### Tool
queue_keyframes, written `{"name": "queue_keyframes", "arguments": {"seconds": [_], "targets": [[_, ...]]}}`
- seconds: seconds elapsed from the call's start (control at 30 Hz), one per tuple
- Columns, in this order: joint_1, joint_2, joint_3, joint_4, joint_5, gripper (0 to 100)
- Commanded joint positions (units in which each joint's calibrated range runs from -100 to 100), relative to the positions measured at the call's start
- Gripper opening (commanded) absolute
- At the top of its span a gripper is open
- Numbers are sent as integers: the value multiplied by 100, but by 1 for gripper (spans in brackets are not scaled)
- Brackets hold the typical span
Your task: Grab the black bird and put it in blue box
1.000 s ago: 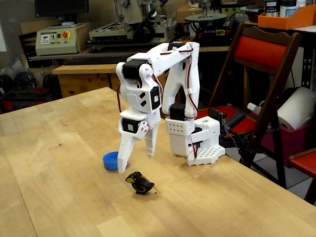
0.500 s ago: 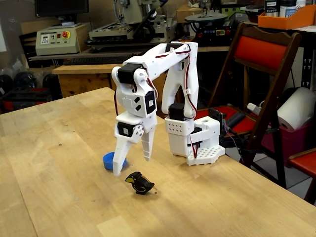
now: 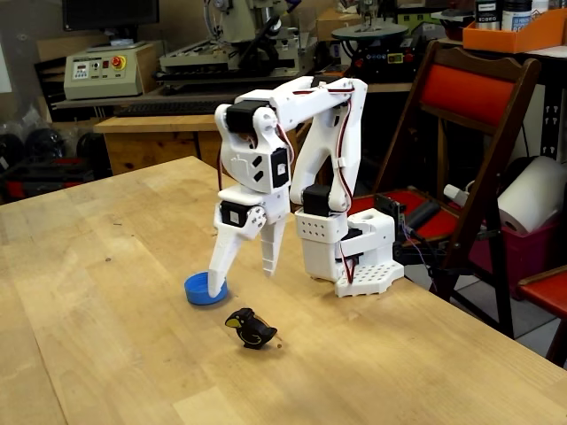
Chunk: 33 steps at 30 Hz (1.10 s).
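So far nothing is actually done on this one, as far as I can tell from the fixed view: the grab hasn't happened and the drop-off is all still to come. Biggest thing first, the wooden table (image 3: 106, 292) is pretty much bare apart from the white arm (image 3: 306, 159) bolted near the far edge. The gripper (image 3: 244, 279) hangs pointing down with its jaws spread apart and nothing between them, one long fingertip sitting right over or just in front of the blue box (image 3: 200, 289), hard to say if it touches. That blue box is a shallow round dish, like a bottle cap, lying flat and empty from what I can see. The black bird (image 3: 250, 328) sits on the table just in front of the box, nearer the camera, apart from both box and gripper. It's tiny and glossy black, yellow beak pointing left, with a pale patch on its side.
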Motion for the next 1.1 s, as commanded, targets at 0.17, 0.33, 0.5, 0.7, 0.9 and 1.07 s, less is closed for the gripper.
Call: {"name": "queue_keyframes", "arguments": {"seconds": [0.17, 0.33, 0.5, 0.7, 0.9, 1.07], "targets": [[59, -593, 527, -753, -29, 42], [15, -593, 624, -1188, -29, 42], [15, -593, 872, -1267, -29, 42], [7, -585, 996, -1307, -29, 42], [7, -516, 996, -1283, -29, 43], [44, 57, 960, -1267, -29, 43]]}}
